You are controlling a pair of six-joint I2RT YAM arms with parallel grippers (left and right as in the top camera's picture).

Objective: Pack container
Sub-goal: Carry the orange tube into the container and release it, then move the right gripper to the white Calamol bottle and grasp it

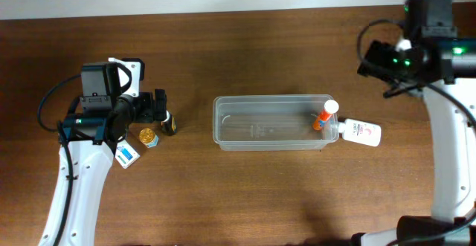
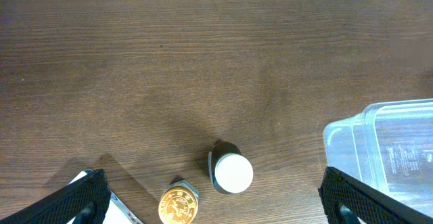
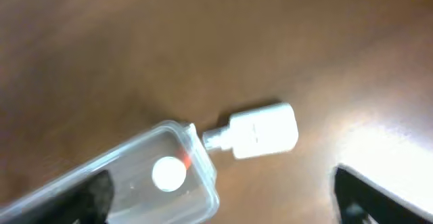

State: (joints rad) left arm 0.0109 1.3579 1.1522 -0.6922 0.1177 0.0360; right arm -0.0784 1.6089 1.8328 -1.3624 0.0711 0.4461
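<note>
Both claws gape wide and grip nothing: the left claw hangs over the brown wooden counter above one small dark bottle with a white cap and one gold-lidded little jar, with one blue-and-white packet nearby. The right claw hovers by the right end of the one clear rectangular plastic container, which sits mid-counter. One orange tube with a white cap stands inside at that end, and one squat white bottle lies just outside, neck toward the container.
</note>
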